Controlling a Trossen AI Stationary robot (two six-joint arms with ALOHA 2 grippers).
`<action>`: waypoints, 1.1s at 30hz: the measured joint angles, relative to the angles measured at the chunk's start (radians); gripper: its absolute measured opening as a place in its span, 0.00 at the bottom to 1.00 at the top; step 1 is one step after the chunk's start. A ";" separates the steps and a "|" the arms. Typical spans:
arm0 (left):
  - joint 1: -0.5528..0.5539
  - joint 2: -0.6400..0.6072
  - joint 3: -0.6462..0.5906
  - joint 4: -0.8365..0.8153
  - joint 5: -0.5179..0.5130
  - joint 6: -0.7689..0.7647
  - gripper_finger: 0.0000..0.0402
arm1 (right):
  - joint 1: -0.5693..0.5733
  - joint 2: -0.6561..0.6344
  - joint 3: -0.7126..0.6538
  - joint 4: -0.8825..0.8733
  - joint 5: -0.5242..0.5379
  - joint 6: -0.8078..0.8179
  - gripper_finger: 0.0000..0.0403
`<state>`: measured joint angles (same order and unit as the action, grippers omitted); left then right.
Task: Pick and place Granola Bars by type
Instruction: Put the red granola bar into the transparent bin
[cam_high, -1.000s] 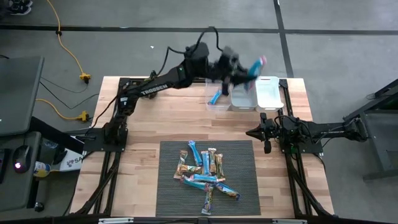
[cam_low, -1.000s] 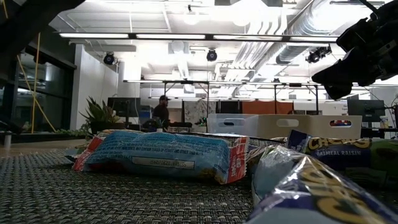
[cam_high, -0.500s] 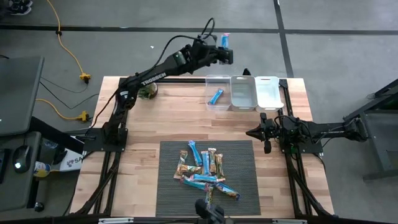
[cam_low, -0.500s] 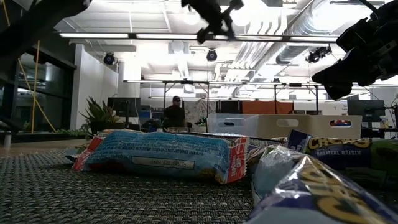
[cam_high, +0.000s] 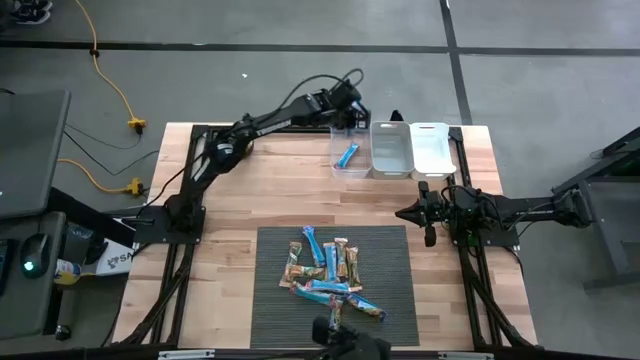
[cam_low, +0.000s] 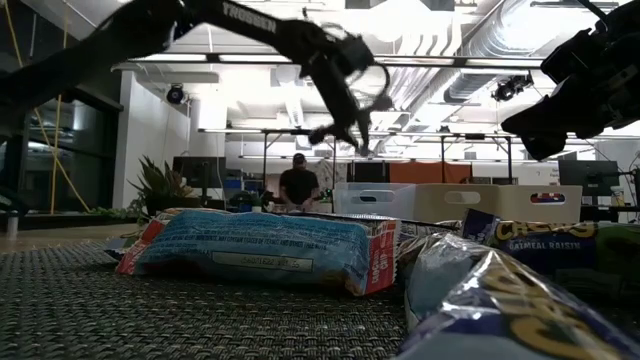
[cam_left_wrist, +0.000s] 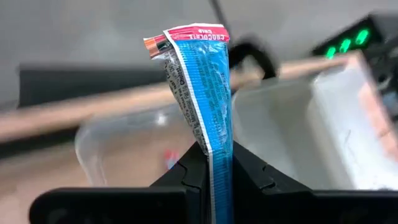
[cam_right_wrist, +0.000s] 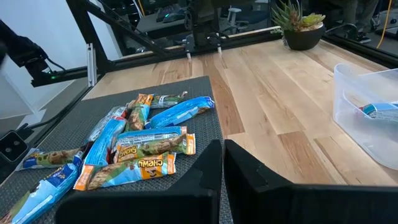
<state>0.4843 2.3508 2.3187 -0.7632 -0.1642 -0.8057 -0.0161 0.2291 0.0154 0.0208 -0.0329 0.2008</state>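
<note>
High view: left end effector (cam_high: 350, 108) over far bench (cam_high: 260, 190) edge beside bins (cam_high: 391, 150); one bar in leftmost bin; bar pile (cam_high: 332, 280) on mat (cam_high: 390, 300); right end effector (cam_high: 418, 214) parked at right.

Low view: left end effector (cam_low: 348, 130) raised above bins.

Left wrist view: fingers clamped on upright blue bar (cam_left_wrist: 202, 93).

Right wrist view: fingers (cam_right_wrist: 205, 168) closed, empty.
</note>
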 joint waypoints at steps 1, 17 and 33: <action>-0.001 0.013 0.000 -0.004 0.007 -0.013 0.10 | 0.000 0.000 0.000 0.000 0.000 0.000 0.00; -0.007 0.131 0.003 -0.091 0.101 -0.069 0.12 | 0.000 0.000 0.000 0.001 0.000 0.000 0.00; -0.007 0.131 0.003 -0.094 0.257 -0.028 0.49 | 0.000 0.000 0.000 0.001 0.000 0.000 0.00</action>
<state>0.4770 2.4821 2.3219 -0.8567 0.0925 -0.8342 -0.0158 0.2291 0.0154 0.0219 -0.0330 0.2008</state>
